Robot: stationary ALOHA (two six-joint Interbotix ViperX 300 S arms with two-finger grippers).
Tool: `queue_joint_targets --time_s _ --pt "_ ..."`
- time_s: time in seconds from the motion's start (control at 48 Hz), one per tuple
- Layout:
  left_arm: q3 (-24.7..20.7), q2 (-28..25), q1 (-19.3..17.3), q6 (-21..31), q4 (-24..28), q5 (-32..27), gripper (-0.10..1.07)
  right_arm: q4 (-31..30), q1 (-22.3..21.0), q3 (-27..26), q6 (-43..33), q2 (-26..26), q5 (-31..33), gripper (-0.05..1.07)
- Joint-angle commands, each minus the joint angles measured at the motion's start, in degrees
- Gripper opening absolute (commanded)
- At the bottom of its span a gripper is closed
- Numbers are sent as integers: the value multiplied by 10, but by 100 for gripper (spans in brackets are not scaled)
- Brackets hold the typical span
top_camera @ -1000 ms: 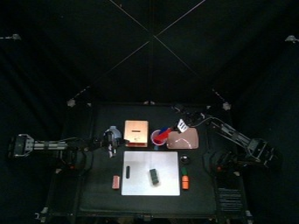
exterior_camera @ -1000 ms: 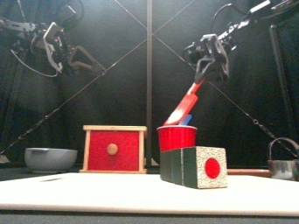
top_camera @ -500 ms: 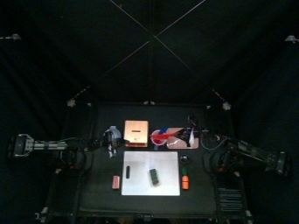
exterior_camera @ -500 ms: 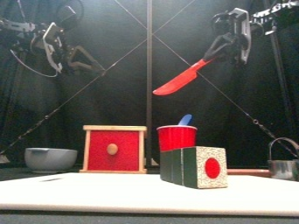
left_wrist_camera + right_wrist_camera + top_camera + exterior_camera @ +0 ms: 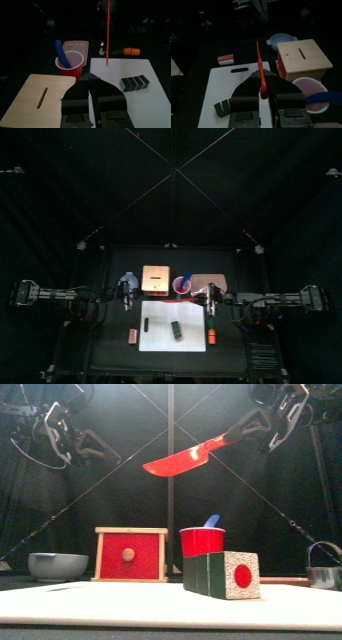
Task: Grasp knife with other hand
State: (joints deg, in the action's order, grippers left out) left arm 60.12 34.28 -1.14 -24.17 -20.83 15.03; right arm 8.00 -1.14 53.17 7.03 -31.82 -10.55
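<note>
Swung out level since a second ago, the right arm now holds the red knife point(image 5: 191, 456) high over the table instead of over the red cup point(image 5: 203, 541). Its right gripper point(image 5: 274, 424) is clamped on the handle, and the flat, smooth plastic blade slants down toward the left arm. That arm hangs high on the other side, its left gripper point(image 5: 56, 434) clear of the knife; its jaws look nearly closed in the wrist view. Below, a blue utensil point(image 5: 211, 521) leans in the glossy cup. A square wooden box point(image 5: 131, 554) with a red face and a grey bowl point(image 5: 58, 565) stand by the white cutting board point(image 5: 174, 326), and a green block with a red dot stands on it.
</note>
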Motion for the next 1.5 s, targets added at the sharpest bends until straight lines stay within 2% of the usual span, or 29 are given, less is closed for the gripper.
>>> queue_joint_targets --time_s 0.0,0.125,0.271,0.479,0.75,0.938,1.229,1.479 --pt "-10 -8 16 3 -4 20 62 -3 2 -7 -1 13 -23 38" --pt "-9 -26 34 17 -23 45 83 -5 1 -11 -1 26 -32 38" --pt "-10 -54 47 33 -32 69 97 -2 0 -13 -1 29 -33 38" --pt "-18 -110 59 37 -31 94 98 -1 1 -15 -1 29 -33 38" --pt "-54 -178 70 35 -26 120 97 4 7 -11 -2 28 -33 38" --pt "-74 -212 72 33 -18 136 89 4 9 -11 -3 29 -33 38" --pt "-78 -218 74 33 -14 139 56 4 12 -4 -3 29 -30 38" --pt "-74 -220 79 33 -2 132 35 22 23 13 -4 32 -18 38"
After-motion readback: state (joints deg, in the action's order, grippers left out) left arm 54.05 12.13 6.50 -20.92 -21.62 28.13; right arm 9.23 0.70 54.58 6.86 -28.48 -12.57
